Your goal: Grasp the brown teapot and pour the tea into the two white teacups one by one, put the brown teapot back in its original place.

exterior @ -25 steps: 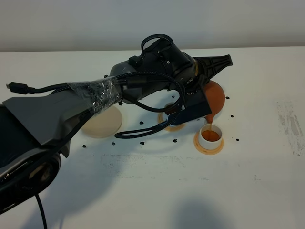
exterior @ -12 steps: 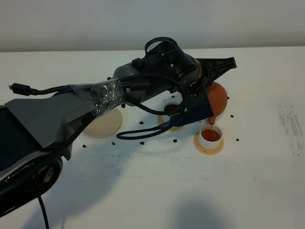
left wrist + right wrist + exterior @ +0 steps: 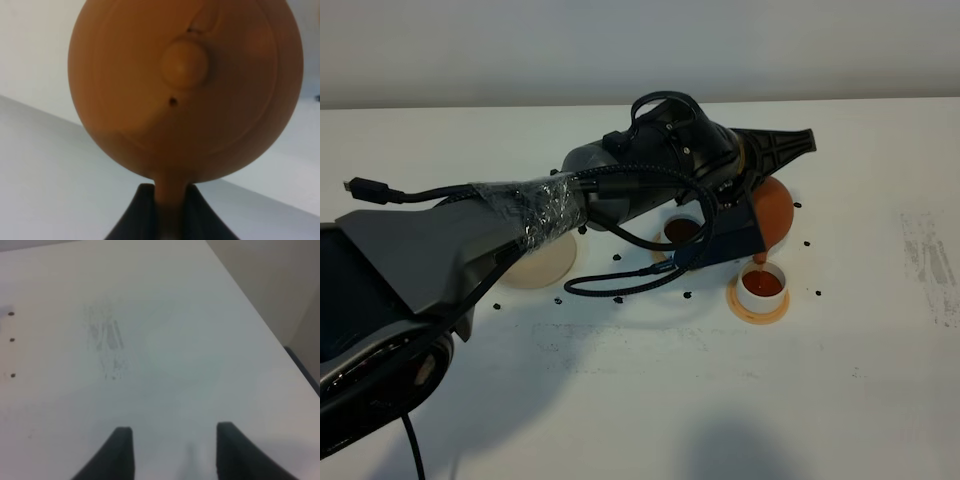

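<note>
brown teapot (image 3: 775, 207) – tilted, over white teacup (image 3: 762, 284)

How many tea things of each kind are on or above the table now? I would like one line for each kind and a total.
Teapot: 1
White cups: 2
Small tan coasters: 2
Pale beige disc: 1
Total: 6

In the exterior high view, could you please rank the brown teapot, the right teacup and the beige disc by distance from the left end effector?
1. brown teapot, held in the left end effector.
2. right teacup, just below the spout.
3. beige disc, far left.
</note>
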Robot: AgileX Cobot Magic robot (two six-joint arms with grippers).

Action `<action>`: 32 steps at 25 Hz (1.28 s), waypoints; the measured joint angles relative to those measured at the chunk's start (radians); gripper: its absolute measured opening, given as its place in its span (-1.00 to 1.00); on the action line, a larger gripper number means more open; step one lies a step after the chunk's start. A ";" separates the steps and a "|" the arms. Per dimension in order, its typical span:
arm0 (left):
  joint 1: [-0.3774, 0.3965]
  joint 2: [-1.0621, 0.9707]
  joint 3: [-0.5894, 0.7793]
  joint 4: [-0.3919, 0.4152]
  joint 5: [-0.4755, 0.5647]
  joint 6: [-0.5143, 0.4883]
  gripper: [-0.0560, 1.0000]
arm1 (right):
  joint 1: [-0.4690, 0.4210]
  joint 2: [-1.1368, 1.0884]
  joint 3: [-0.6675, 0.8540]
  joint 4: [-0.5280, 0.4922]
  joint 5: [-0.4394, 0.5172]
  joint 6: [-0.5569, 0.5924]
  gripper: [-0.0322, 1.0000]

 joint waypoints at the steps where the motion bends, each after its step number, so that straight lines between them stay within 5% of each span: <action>1: 0.000 0.000 0.009 0.002 -0.010 0.000 -0.73 | 0.000 0.000 0.000 0.000 0.000 -0.006 -0.16; 32: 0.000 -0.008 0.022 0.029 -0.058 -0.001 -0.73 | 0.000 0.000 0.000 0.000 0.000 -0.006 -0.16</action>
